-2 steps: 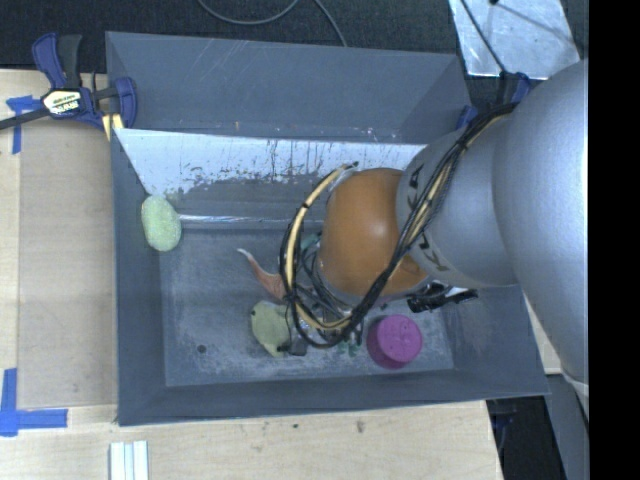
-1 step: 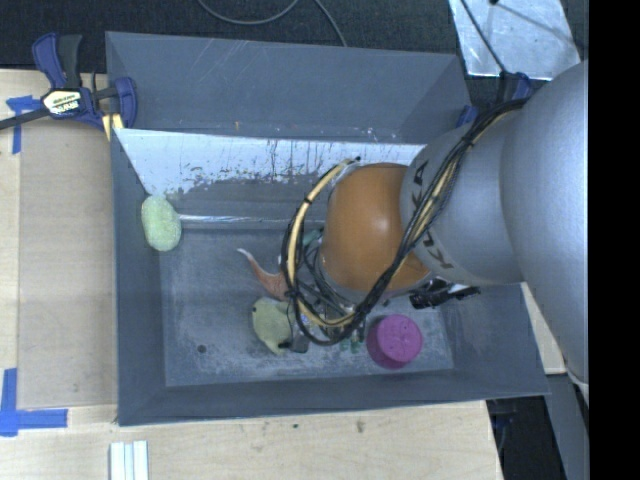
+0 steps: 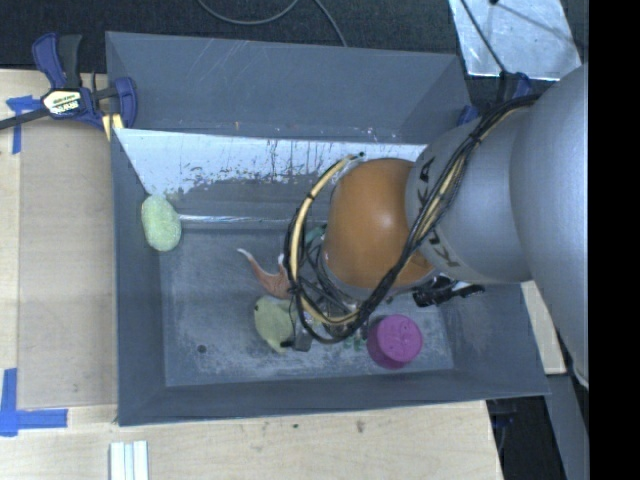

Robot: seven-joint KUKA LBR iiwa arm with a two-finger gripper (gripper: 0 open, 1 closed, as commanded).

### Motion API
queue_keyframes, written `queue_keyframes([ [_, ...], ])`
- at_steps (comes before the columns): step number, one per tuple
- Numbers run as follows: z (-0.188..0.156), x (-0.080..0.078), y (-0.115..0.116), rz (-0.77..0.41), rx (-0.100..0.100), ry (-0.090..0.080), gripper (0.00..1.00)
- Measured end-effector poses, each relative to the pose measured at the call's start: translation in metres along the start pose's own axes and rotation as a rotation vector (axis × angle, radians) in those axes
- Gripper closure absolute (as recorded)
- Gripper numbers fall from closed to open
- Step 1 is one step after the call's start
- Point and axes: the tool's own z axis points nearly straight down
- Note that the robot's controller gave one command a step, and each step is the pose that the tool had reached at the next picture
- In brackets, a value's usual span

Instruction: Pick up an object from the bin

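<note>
- Well off to the gripper's left and further back, a pale green oval thing (image 3: 160, 223) lies against the left wall of the bin (image 3: 300, 393), at the foot of the back slope and apart from everything else.
- Nearer on the left and a little behind the gripper, a thin orange-brown curved piece (image 3: 266, 271) lies on the floor. Its pointed end is turned away from the gripper and its other end runs under the cables (image 3: 298, 233).
- Just beside the gripper on its left is a pale yellow-green lump (image 3: 270, 323), rounded and resting on the bin floor. It is the thing nearest to the tool. Whether the dark tip touches its right edge cannot be told.
- The gripper (image 3: 299, 341) sits low over the floor in the front half of the bin, mostly hidden beneath the orange cover (image 3: 365, 228) and the looped cables. Whether it is apart or together cannot be told.
- Near the gripper on its right, a purple round disc (image 3: 395, 340) lies flat close to the front wall.
- Further right and above, the grey arm (image 3: 520, 188) reaches in over the bin's right wall.
</note>
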Motion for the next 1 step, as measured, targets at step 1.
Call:
queue_keyframes([
  [1,-0.0123,-0.0009,0.0001,0.0,-0.001,-0.003,1.0],
])
